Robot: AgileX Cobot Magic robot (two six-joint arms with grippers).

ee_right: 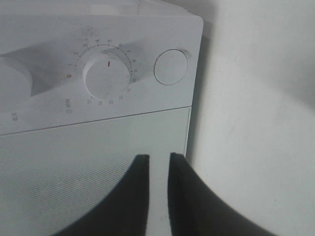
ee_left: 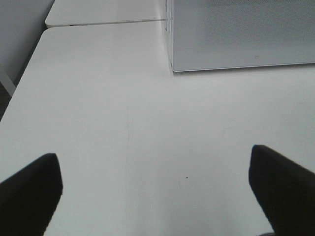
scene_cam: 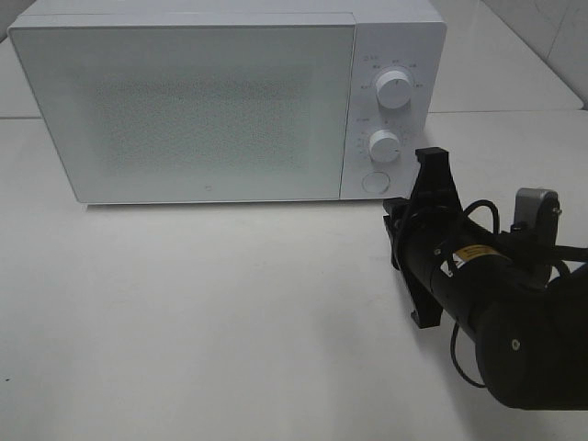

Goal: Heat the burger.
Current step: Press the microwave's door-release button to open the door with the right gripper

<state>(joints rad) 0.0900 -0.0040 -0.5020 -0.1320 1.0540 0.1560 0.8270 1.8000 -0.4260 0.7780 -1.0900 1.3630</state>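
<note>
Burger: out of sight in all three views; I cannot tell where it lies.
Microwave (scene_cam: pixel 211 101): white, standing along the far edge of the bench (scene_cam: pixel 184 322), its front turned to the near edge.
Door (scene_cam: pixel 184 110): closed, frosted and speckled; nothing can be made out through it.
Controls: on the right end of the front are an upper dial (scene_cam: pixel 396 89), a lower dial (scene_cam: pixel 384 145) with a red mark, and a round button (scene_cam: pixel 375 181) under them.
Right hand (ee_right: pixel 156 162): black, held just in front of the microwave's lower right front corner, towards the right edge of the bench. Its fingers (ee_right: pixel 140 196) are pressed almost together with only a thin slit between them, pinching nothing. Its own camera looks past them at the door's edge, the lower dial and the round button.
Right arm (scene_cam: pixel 514 340): black and cabled with a small yellow label, coming in from the near right corner.
Left hand (ee_left: pixel 153 155): seen only by its own camera. It is spread wide with nothing between its dark fingers (ee_left: pixel 29 191), over bare bench near the left edge; the microwave's left front corner is ahead and well apart.
</note>
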